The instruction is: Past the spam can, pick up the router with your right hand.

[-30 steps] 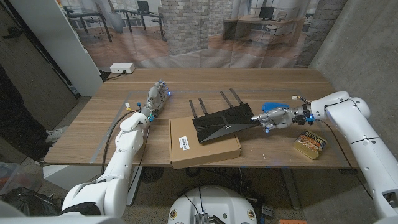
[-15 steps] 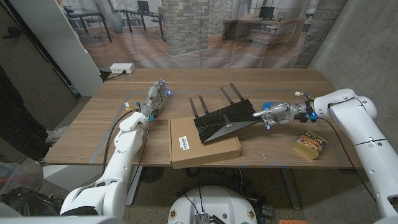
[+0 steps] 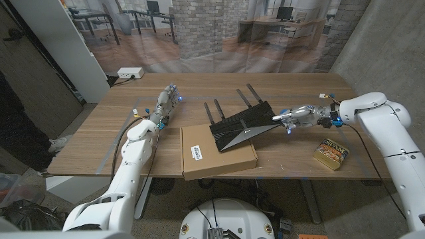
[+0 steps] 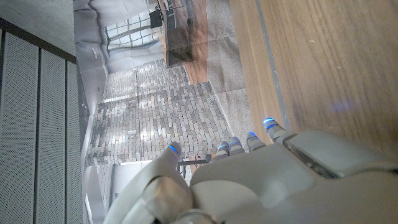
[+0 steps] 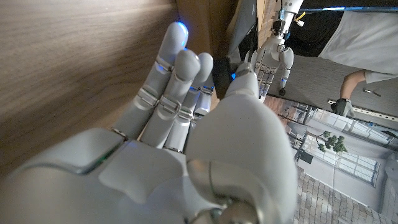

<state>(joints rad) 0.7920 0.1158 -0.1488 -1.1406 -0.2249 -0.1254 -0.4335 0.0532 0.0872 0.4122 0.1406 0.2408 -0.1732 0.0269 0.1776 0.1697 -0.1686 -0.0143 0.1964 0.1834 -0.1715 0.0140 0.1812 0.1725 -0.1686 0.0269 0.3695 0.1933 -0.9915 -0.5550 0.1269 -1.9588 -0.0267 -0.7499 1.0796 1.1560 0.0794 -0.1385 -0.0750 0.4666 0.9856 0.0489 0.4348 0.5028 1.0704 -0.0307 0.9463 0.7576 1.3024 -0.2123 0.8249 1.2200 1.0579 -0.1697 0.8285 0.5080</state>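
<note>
The black router [image 3: 239, 127], its antennas pointing away from me, lies with its left part over the cardboard box [image 3: 212, 159]. My right hand [image 3: 297, 115] holds the router's right end, which is raised off the table. In the right wrist view my right hand's fingers [image 5: 177, 81] close against the thumb on the dark router edge [image 5: 222, 74]. The spam can [image 3: 331, 153] sits near the table's front right, closer to me than my right hand. My left hand [image 3: 166, 103] is held above the table at the left with fingers stretched out, holding nothing.
A white box with a cable [image 3: 130, 72] sits at the table's [image 3: 99, 133] far left corner. A person in dark clothes [image 3: 16, 126] stands by the table's left side. The left wrist view shows my left hand [image 4: 261, 180] over the wood [image 4: 323, 62].
My right hand has moved right and a little up, dragging the router with it. The router's right end has risen. The left arm and the spam can have not moved.
</note>
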